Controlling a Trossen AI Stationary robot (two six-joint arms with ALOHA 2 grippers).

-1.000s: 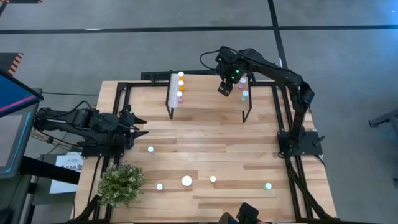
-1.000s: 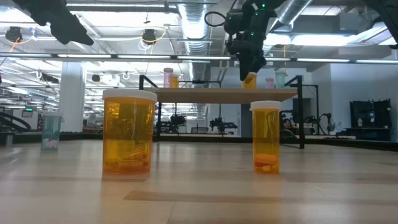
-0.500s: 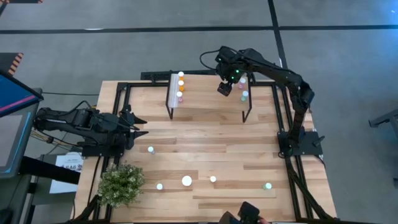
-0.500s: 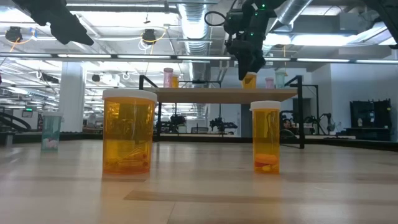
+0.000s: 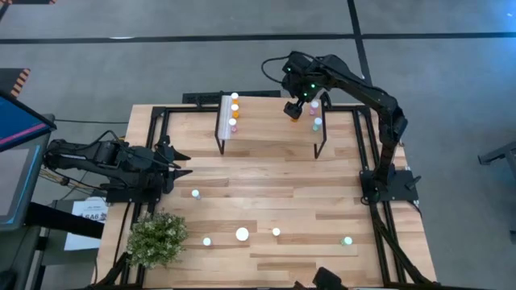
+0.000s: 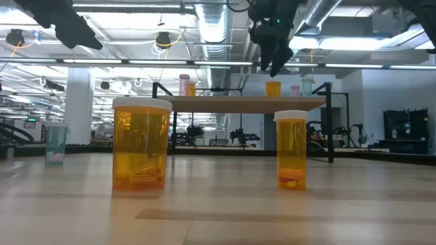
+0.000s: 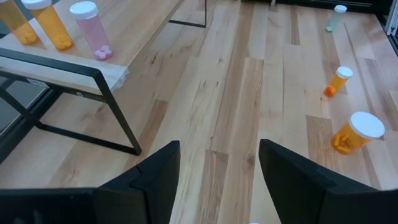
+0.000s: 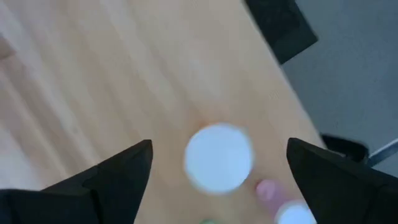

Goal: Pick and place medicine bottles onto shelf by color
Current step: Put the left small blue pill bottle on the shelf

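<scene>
Now right gripper (image 5: pixel 293 109) spread wide, empty, directly above upright orange bottle (image 6: pixel 273 88) on shelf (image 5: pixel 266 129), frame upper centre. Left gripper (image 5: pixel 179 163) partly open, far left.

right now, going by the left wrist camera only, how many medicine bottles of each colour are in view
orange bottles: 4
pink bottles: 1
pale green bottles: 1
total: 6
</scene>
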